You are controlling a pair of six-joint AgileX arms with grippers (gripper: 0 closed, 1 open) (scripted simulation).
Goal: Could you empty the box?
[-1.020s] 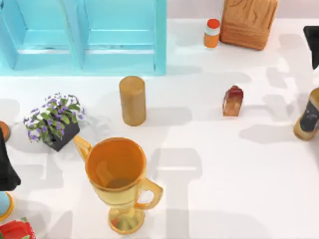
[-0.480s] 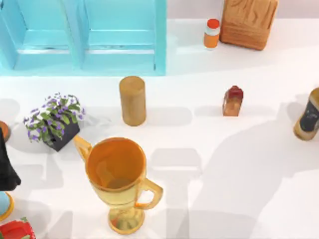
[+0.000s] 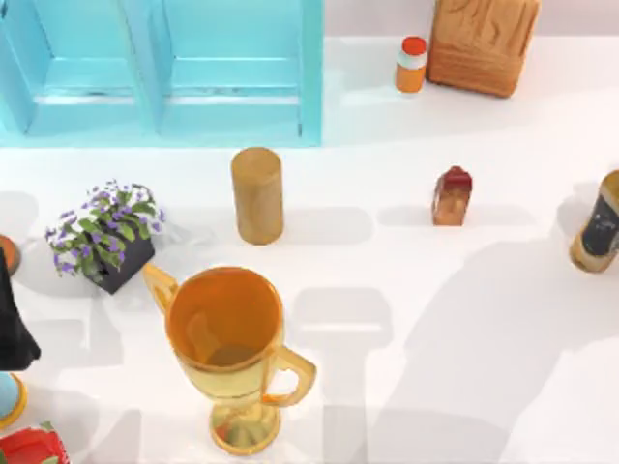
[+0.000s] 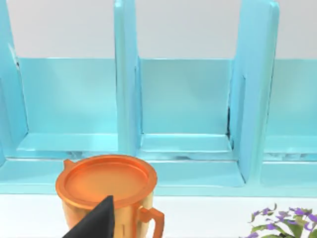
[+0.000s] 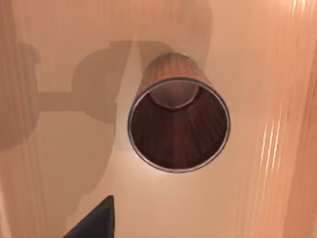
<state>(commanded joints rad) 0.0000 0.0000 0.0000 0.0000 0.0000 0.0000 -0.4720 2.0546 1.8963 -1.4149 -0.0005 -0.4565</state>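
Writing: none legible. The dark bottle [image 3: 598, 224] at the table's right edge carries a dark label with pale marks, too small to read. The orange bottle [image 3: 411, 64] with a red cap has no readable print.

Change since a second ago: the dark arm part at the upper right edge of the top view has gone. A broad shadow now covers the lower right of the table [image 3: 406, 280]. The objects on the table have not shifted.

Box: the wooden box [image 3: 482, 43] stands at the back right, just beside the orange bottle and right of the blue shelf [image 3: 232, 106].

Right gripper [image 5: 94, 222]: a dark wedge of it hangs above a brown wooden cup [image 5: 178, 124], whose mouth opens toward the camera. The cup rests on a pale wood-grained surface. The wedge is apart from the cup. How far the claw is open cannot be told, and nothing is seen in its grasp.

Left arm [image 3: 10, 324]: at the table's left edge. The left gripper [image 4: 94, 223] shows as a dark wedge in front of the gold trophy cup [image 3: 230, 348]. Its opening cannot be told either.
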